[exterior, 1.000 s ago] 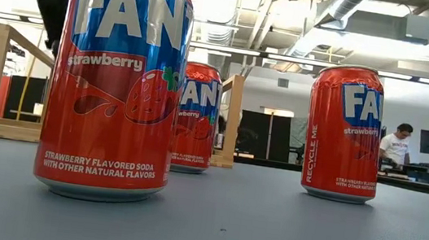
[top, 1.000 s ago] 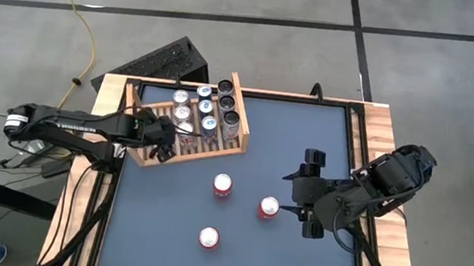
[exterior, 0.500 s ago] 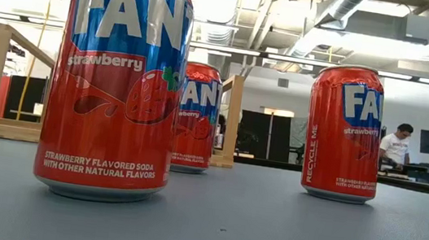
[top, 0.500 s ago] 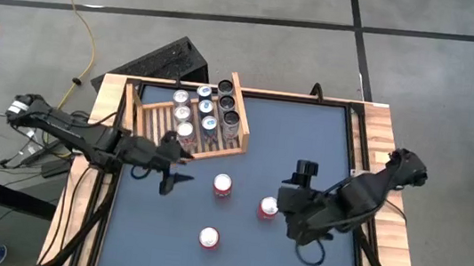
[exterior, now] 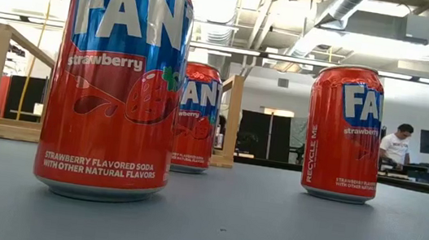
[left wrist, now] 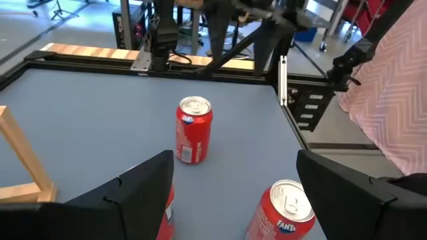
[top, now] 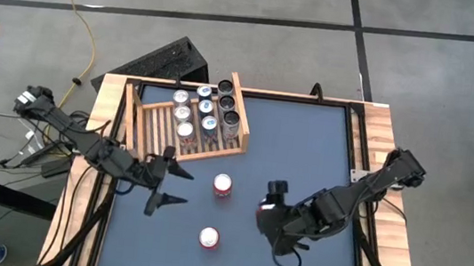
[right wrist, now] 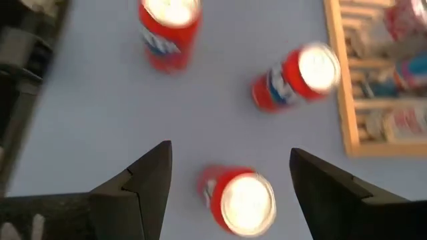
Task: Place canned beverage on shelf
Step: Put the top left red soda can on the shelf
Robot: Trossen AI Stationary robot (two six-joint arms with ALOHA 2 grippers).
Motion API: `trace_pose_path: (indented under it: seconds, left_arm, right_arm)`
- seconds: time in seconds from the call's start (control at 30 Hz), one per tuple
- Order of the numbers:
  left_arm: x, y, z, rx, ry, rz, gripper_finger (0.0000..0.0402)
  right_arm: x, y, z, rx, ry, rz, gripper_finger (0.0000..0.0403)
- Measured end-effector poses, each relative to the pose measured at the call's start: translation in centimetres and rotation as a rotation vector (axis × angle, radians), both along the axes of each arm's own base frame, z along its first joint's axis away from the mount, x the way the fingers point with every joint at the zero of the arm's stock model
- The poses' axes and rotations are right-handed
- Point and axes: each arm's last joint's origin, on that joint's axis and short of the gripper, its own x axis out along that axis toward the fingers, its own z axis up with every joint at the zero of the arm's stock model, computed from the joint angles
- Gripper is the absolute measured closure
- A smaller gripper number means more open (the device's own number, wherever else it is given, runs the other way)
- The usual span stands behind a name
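We see the right tool spread wide and holding nothing, poised directly above a red strawberry soda can that stands between its fingers in the right wrist view, while the left tool is likewise spread and empty near the worktop's left edge, just in front of the shelf. The light-wood slatted shelf sits at the worktop's far-left corner with nine cans standing in its right part, and two more red cans stand upright on the worktop toward the near edge. Compared with a second ago, the left tool has left the shelf and moved out over the worktop, and the right tool has shifted leftward until it covers the can it was beside.
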Motion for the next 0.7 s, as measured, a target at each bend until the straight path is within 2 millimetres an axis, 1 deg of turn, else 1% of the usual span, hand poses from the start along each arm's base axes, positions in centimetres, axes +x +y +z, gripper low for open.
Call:
trace_pose_path:
  seconds: [0.1,0.23,0.33,0.5,0.57,0.6,0.7]
  left_arm:
    - [-0.1,-0.3,0.0,-0.012,0.0,0.001,0.0099]
    - [0.1,-0.4,-0.3,0.001,0.012,0.02,0.0099]
    - [0.5,-0.6,-0.8,0.017,0.032,0.038,0.0099]
    - [1.8,-1.1,-2.0,0.038,0.065,0.081,0.0099]
    - [2.4,-1.5,-2.2,0.029,0.046,0.088,0.0099]
    - [2.7,-1.7,-2.3,0.021,0.03,0.087,0.0099]
    - [3.7,-2.3,-2.2,0.009,-0.043,0.063,0.0099]
  right_arm:
    - [0.5,-0.7,0.6,0.02,-0.039,0.012,0.0127]
    - [1.3,-2.2,0.7,0.0,-0.044,-0.004,0.0127]
    - [2.1,-3.4,0.8,-0.021,-0.062,-0.003,0.0127]
    - [3.8,-4.8,1.5,0.016,-0.185,-0.035,0.0127]
    - [4.8,-4.6,1.5,0.058,-0.239,-0.02,0.0127]
    - [5.2,-4.2,1.3,0.073,-0.275,0.012,0.0127]
    - [6.2,-2.6,0.2,0.063,-0.395,0.164,0.0127]
